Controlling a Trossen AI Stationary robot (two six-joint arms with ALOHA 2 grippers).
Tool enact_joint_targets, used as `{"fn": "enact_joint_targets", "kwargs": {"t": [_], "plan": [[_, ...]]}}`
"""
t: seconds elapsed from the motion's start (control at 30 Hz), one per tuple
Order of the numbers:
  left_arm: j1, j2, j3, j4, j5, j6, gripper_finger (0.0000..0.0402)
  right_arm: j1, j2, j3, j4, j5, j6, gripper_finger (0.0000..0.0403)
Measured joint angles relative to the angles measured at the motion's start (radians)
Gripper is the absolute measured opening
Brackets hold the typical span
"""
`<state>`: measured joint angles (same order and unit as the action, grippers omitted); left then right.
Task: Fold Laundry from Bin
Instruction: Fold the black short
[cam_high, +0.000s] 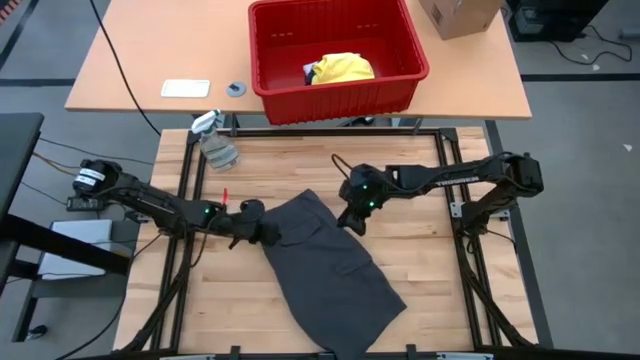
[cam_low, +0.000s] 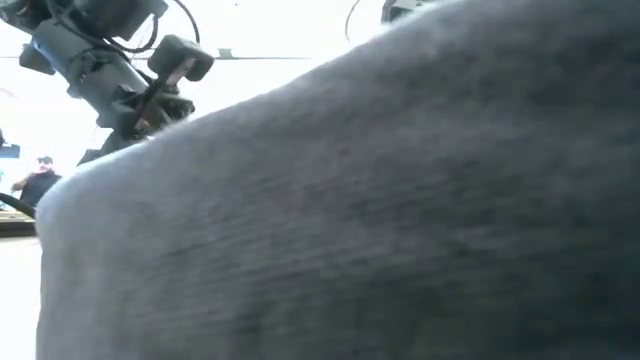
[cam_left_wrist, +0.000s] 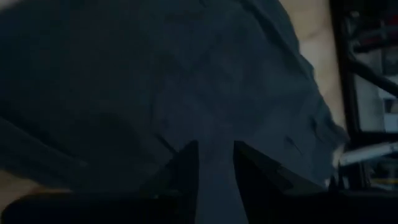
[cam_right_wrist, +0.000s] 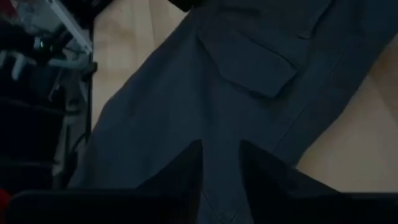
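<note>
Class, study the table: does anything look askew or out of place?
Yes. The dark grey garment lies diagonally across the wooden table, one end overhanging the near edge and covering most of the low camera's view. The left gripper and right gripper are both near its far end.

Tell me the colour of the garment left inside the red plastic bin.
Bright yellow garment, lying in the red ribbed bin; the high view shows it best.
</note>
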<state>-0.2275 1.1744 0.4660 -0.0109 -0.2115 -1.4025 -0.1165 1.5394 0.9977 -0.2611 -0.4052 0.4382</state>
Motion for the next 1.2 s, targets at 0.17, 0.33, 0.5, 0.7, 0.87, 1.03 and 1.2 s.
{"fn": "enact_joint_targets", "kwargs": {"t": [0.17,0.33,0.5,0.7,0.87,1.03,1.2], "plan": [[-0.074,-0.006,0.000,-0.041,-0.013,0.000,0.0103,0.016,0.000,0.000,0.039,-0.010,-0.133,0.0124],[-0.136,-0.006,0.000,0.039,-0.093,0.040,0.0103,0.031,0.000,-0.001,0.224,0.009,-0.308,0.0128],[-0.139,0.003,0.000,0.209,-0.116,0.089,0.0103,0.024,0.000,-0.001,0.399,-0.047,-0.310,0.0125],[-0.121,0.038,0.000,0.328,-0.282,0.090,0.0103,0.009,0.000,-0.001,0.378,-0.061,-0.222,0.0122],[-0.091,0.051,0.000,0.340,-0.261,-0.027,0.0104,-0.026,0.008,-0.001,0.344,-0.112,-0.195,0.0103],[-0.084,0.031,0.001,0.173,-0.228,-0.128,0.0105,-0.064,0.045,-0.001,0.325,-0.113,-0.183,0.0049],[-0.090,0.027,0.000,-0.020,-0.120,-0.230,0.0106,-0.107,0.115,-0.001,0.325,-0.167,-0.074,0.0013]]}}
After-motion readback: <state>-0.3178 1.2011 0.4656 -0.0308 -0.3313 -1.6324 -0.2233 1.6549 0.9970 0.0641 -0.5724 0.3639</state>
